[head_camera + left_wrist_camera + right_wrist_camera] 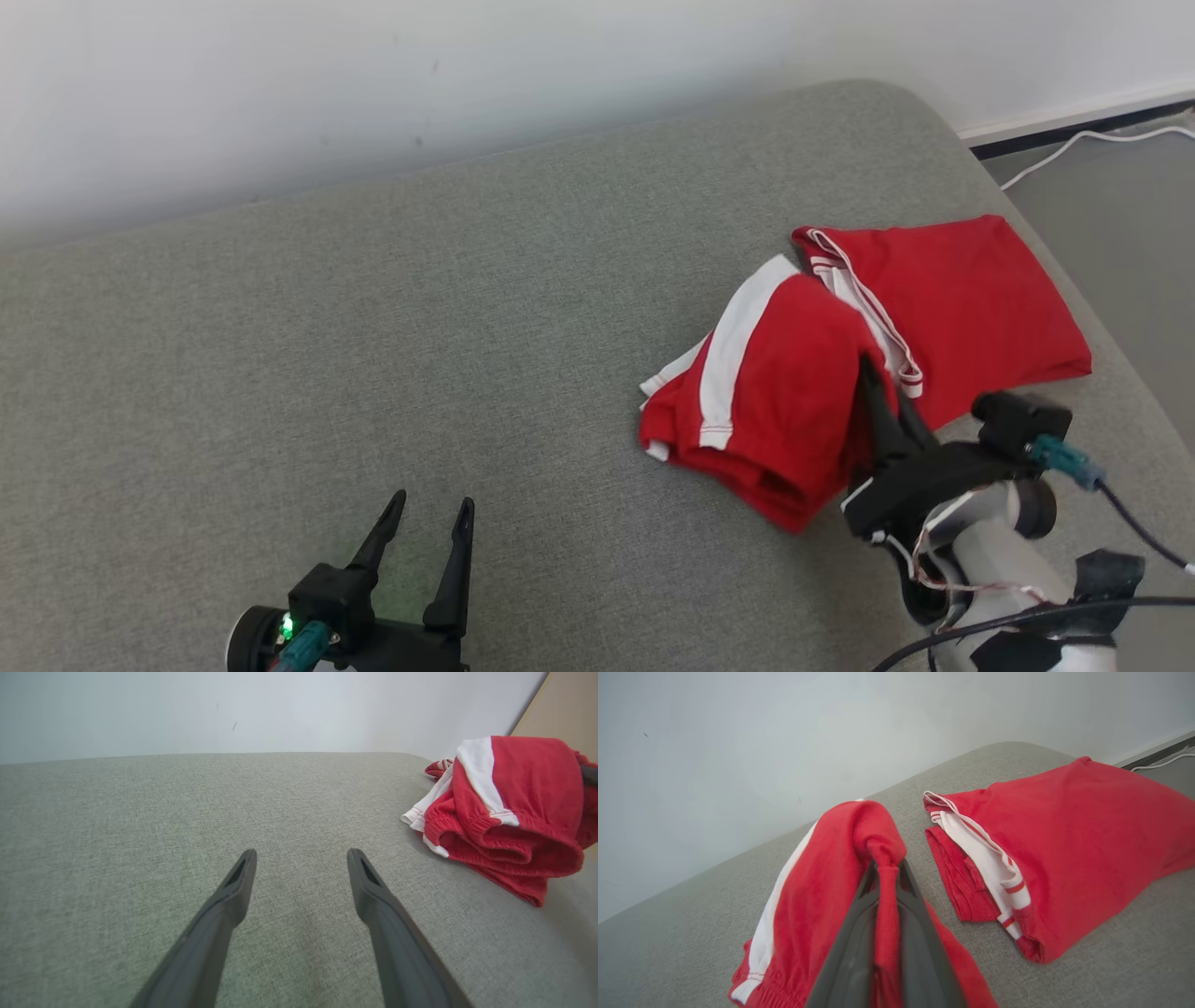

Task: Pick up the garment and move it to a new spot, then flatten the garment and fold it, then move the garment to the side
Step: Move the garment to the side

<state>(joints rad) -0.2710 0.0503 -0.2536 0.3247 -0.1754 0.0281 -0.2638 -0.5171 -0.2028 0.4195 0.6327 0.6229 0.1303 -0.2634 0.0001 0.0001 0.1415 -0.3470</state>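
Note:
The garment (775, 392) is a pair of red shorts with a white side stripe, bunched up on the grey cushion (373, 355) right of centre. My right gripper (870, 378) is shut on a raised fold of it; the right wrist view shows the red cloth (822, 896) pinched between the two dark fingers (852, 947) of that gripper (887, 868). My left gripper (434, 509) stands open near the front edge, far left of the garment, with nothing between its fingers (373, 896). The left wrist view shows the shorts (514, 812) at the right, elastic waistband facing me.
A second red garment (962, 289) with white trim lies folded flat just behind and right of the shorts, not touching them. The cushion's right edge (1111, 345) drops to a grey floor with a white cable (1074, 145). A pale wall (373, 84) runs behind.

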